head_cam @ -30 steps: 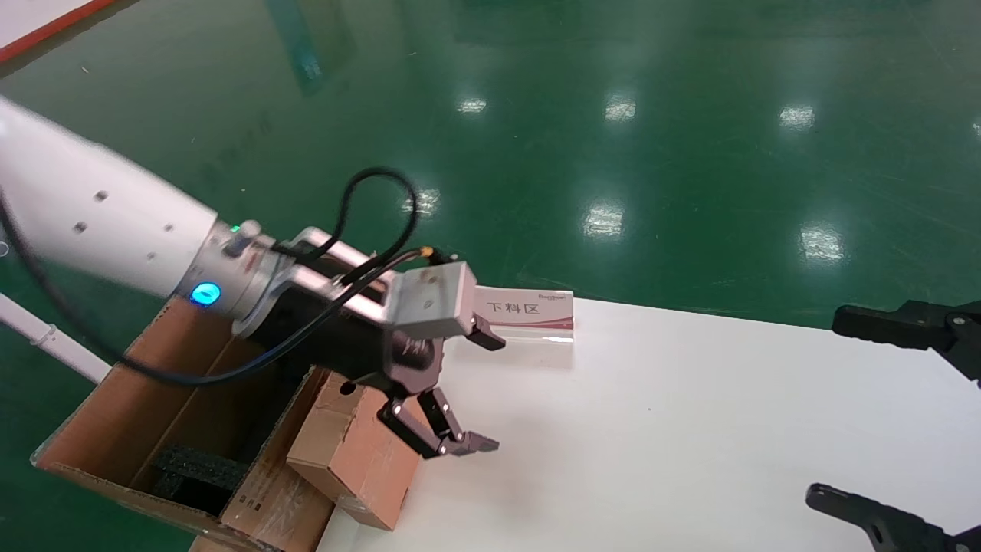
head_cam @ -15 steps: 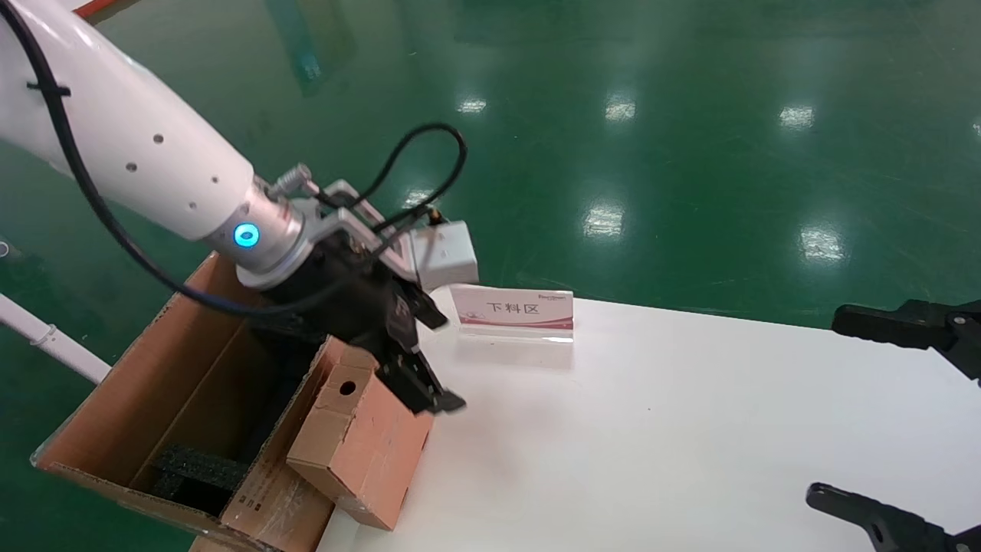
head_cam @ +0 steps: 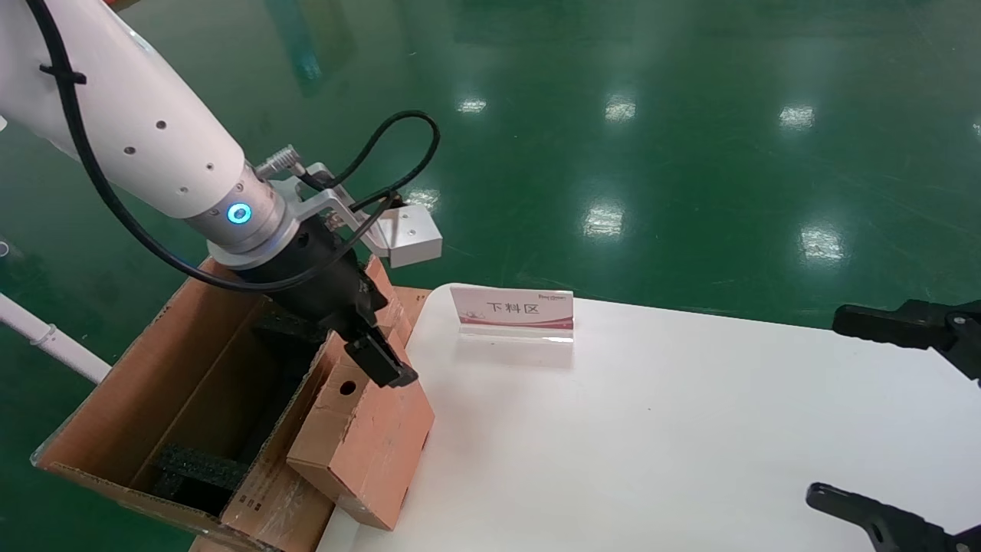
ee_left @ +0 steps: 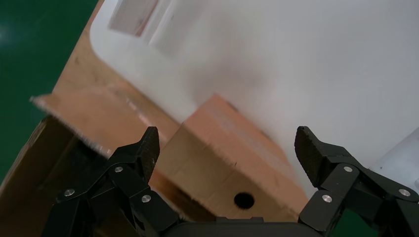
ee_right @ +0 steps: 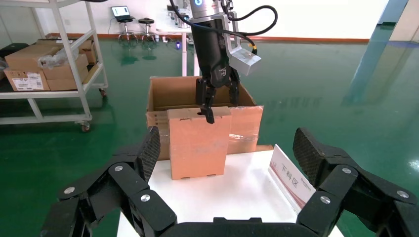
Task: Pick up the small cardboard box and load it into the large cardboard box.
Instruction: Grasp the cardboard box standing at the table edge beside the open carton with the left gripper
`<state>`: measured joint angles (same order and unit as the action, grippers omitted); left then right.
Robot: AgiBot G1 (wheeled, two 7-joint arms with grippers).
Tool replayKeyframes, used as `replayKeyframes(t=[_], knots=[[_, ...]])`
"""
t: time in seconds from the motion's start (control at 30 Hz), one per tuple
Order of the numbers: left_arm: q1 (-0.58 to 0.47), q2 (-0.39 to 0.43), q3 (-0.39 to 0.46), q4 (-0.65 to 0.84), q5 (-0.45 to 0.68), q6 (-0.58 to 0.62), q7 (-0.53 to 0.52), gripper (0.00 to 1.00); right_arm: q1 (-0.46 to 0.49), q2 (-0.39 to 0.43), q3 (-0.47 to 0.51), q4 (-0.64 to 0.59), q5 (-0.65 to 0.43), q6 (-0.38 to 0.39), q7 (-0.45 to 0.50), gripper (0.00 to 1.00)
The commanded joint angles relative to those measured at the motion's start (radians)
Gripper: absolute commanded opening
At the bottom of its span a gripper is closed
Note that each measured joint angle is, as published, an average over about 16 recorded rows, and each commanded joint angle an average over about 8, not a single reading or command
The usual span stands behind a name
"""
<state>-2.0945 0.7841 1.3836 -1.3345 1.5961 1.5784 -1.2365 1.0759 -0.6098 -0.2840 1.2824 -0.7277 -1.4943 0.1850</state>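
Nearest the robot on the left, the small box (head_cam: pixel 360 441) stands upright on the table (head_cam: pixel 651 445) edge, leaning on or touching the side flap of the big box (head_cam: pixel 146 399), which sits off the table with black foam (head_cam: pixel 191 468) at the bottom. The left gripper (head_cam: pixel 360 341) hangs over the small box's top end, jaws spread wide with one finger on each side of it and nothing clamped yet. The right wrist view shows one fingertip right at the box's top edge.

My take on doing this well: drop a bit more so the pads reach below the top flap, where the punched hole is, then squeeze across the broad faces. Flaps are floppy, so grabbing only those could let it tilt or slip. Lift high enough to clear the big box's flap before swinging over.

The right gripper (head_cam: pixel 904 429) is parked on the right, jaws open, empty.

Farther back, a sign (head_cam: pixel 515 310) reads 下料区; its small corner logo is unreadable. The print on the big box's side is illegible.
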Motion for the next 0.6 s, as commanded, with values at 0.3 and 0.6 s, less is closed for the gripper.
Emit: replayKeyframes(t=[0.3, 0.6], knots=[[-0.078, -0.003, 0.156, 0.000, -0.036, -0.003, -0.078, 1.00, 0.000, 0.000, -0.001, 0.000, 0.000, 0.000, 0.000, 1.00], [-0.115, 0.000, 0.255, 0.001, -0.066, -0.016, -0.124, 1.00, 0.000, 0.001, -0.001, 0.000, 0.001, 0.001, -0.001, 1.00]])
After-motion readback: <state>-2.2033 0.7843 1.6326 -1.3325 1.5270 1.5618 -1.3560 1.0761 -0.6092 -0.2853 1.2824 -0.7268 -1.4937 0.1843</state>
